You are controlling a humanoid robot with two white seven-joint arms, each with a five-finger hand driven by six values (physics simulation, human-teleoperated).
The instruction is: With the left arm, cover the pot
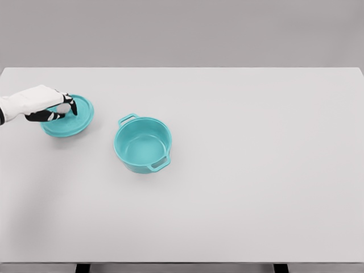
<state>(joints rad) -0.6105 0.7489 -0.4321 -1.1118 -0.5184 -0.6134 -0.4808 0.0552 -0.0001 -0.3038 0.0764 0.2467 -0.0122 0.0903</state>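
A teal pot [143,144] with two side handles stands uncovered on the white table, left of the middle. Its round teal lid [77,118] is held just above the table to the pot's left, apart from it. My left hand [61,108] comes in from the left edge and rests over the lid's middle, fingers curled down around where the knob sits. The knob itself is hidden under the hand. The lid is a little off the table.
The white table [256,170] stretches wide to the right and front of the pot. Its far edge meets a grey wall. The right arm does not show.
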